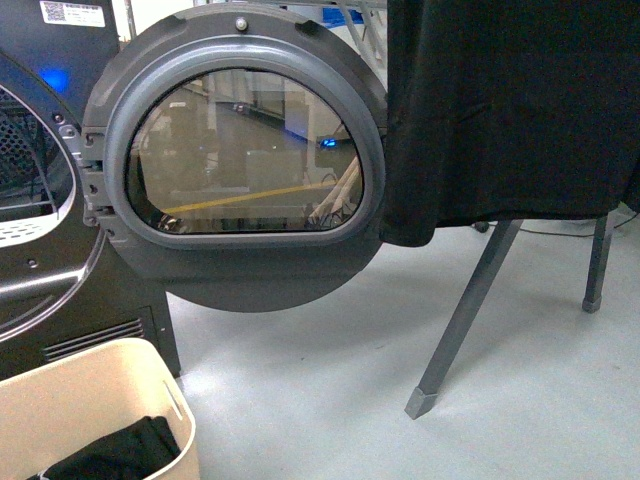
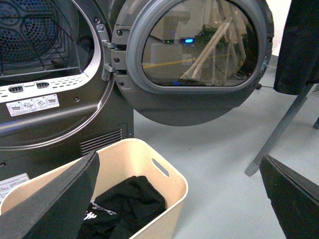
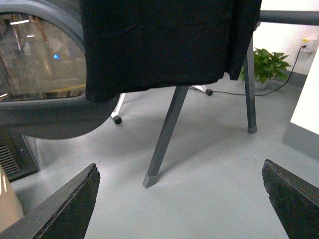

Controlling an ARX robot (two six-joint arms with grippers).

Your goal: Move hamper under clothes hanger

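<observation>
Your left fingers and right fingers are wide and empty, so grab the hamper at 7 o'clock and slide it toward 3 o'clock, under the clothes hanger.

Pale grey floor, dark grey dryer with round door open ahead of the left pincer, potted plant by white wall beyond the right pincer
</observation>
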